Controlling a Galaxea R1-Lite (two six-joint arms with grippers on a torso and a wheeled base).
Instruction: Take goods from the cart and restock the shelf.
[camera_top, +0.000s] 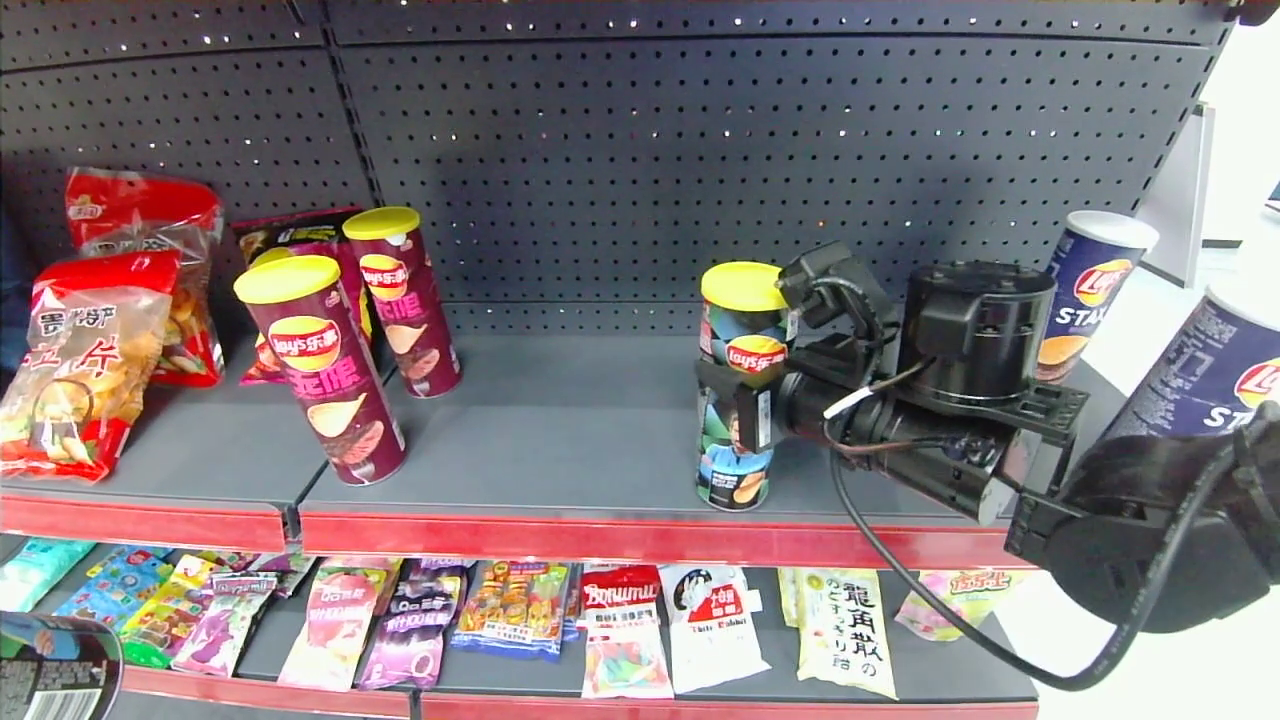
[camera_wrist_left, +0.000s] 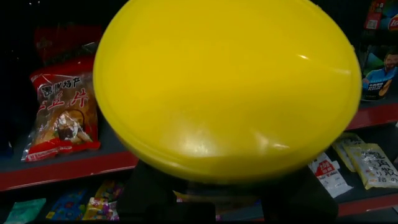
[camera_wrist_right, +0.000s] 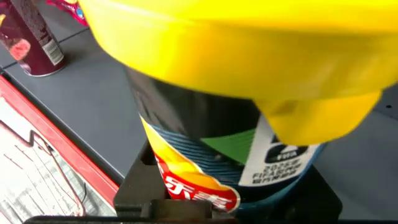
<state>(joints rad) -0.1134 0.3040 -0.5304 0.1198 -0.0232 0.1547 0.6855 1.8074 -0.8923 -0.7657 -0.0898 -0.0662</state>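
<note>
Two cans with yellow lids are in my pincers. The right pincer (camera_top: 738, 420) is closed around the middle of the blue-green can (camera_top: 745, 350), which is upright at the front of the upper shelf (camera_top: 560, 430); I cannot tell if its base touches the board. The left pincer (camera_wrist_left: 239, 198) grips a second can (camera_wrist_left: 227, 87), lid toward the wrist camera, low on the left before the lower shelf (camera_top: 940, 690); the maroon cans (camera_top: 320, 370) stand further right on the upper shelf, near red snack bags (camera_top: 80, 370); a blue can (camera_top: 1095, 280) stands behind my right arm.
</note>
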